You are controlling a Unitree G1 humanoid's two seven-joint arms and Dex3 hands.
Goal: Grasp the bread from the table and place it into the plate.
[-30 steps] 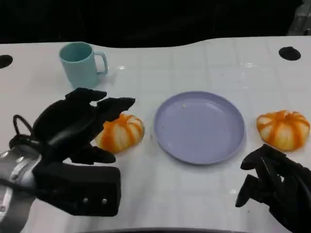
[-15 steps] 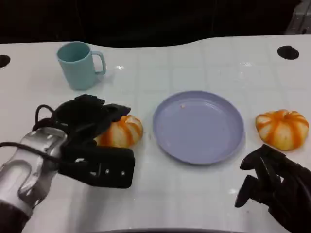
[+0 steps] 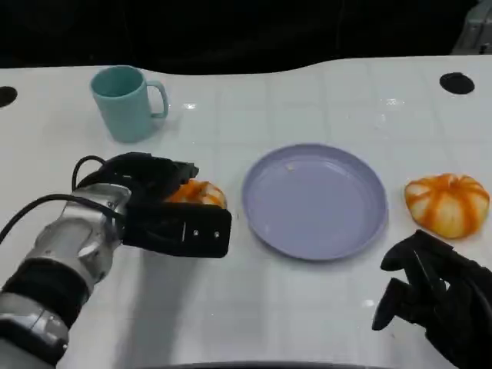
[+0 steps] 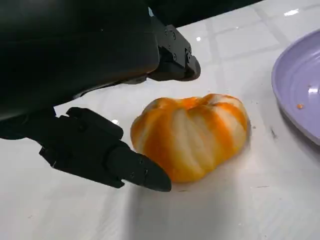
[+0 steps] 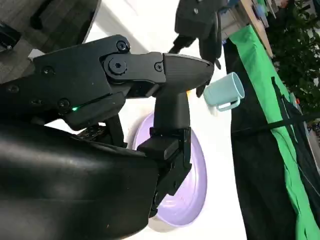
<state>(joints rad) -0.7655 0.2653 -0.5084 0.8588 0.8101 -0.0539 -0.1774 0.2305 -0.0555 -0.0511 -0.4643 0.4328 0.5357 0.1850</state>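
Left robot hand (image 3: 150, 184) positioned for grasp on bread (image 3: 196, 194).
Fingers spread astride the bread on the counter (image 3: 254, 307), apparently not clamped; plate (image 3: 314, 201) lies beyond, right robot hand (image 3: 434, 296) curled, idle.

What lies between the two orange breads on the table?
The purple plate lies between them in the head view, empty but for a small crumb. The left bread sits by the left hand; the right bread lies beyond the right hand.

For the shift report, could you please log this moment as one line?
phase: reaching | left hand: open around left bread | right hand: idle | plate: empty
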